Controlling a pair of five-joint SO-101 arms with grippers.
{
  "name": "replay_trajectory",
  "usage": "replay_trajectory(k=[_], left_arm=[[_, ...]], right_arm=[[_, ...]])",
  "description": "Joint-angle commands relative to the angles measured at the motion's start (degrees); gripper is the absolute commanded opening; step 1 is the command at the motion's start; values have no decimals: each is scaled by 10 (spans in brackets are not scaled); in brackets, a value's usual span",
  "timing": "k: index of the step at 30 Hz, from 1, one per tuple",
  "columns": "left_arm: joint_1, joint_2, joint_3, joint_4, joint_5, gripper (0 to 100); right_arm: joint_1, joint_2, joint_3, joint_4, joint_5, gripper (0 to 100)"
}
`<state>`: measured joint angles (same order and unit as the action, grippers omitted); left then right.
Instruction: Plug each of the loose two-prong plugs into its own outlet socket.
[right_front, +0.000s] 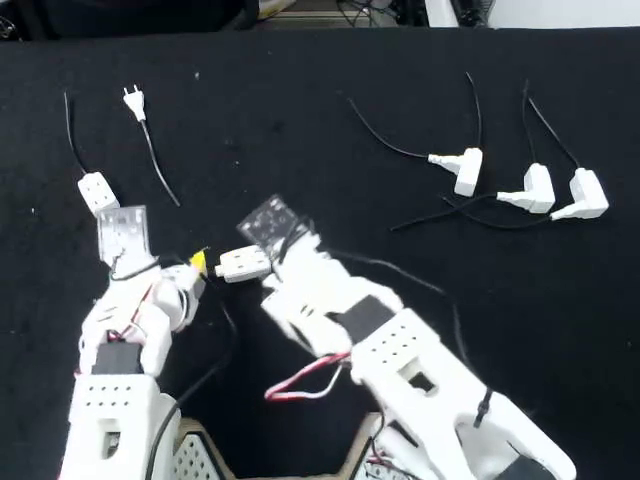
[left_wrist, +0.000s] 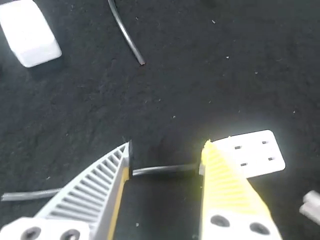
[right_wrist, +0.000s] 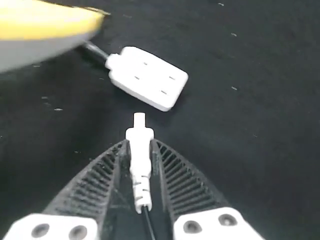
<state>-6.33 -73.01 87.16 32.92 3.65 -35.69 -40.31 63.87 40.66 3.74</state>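
**Plug held just short of the socket, cord across the left fingers**

Nearest your right wrist camera, the right fingers (right_wrist: 175, 172) are closed narrowly on a white two-prong plug (right_wrist: 139, 150). Its cord runs back between them. The plug's front end points at a flat white outlet socket (right_wrist: 147, 77) lying on the black surface (right_wrist: 260, 100). The two are near but apart, with a strip of surface between them. The yellow finger (right_wrist: 45, 22) of the other arm shows beside the socket's cord end.

Your left wrist camera adds something the right one cannot show you. The left fingers (left_wrist: 220, 180), one grey and one yellow, stand wide. The socket's thin cord (left_wrist: 162, 170) runs straight across the gap from one finger to the other. The socket itself sits just past the yellow finger. You cannot tell whether the fingers press on the cord.

The high view gives you the rest of the layout. A white socket block (right_front: 97, 190) lies beyond the left arm, with a loose plug (right_front: 133, 98) farther back. At the far right, well apart from both arms, lie three white pieces (right_front: 538, 188) on black cords. From there you cannot tell plug from socket.
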Motion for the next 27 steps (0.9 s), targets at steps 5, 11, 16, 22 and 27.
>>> replay_trajectory(k=[5,11,16,22,27], left_arm=[[-7,195,-139,4,-5,234],[-6,404,-255,-17,-4,234],[-5,568,-350,-14,-4,234],[17,615,-371,-13,-4,234],[63,600,-345,-13,-8,234]], right_arm=[[41,3,-44,17,-6,11],[40,4,-43,15,-7,11],[41,4,-43,11,-5,11],[42,34,-48,-14,-3,11],[42,127,-94,-25,-3,11]])
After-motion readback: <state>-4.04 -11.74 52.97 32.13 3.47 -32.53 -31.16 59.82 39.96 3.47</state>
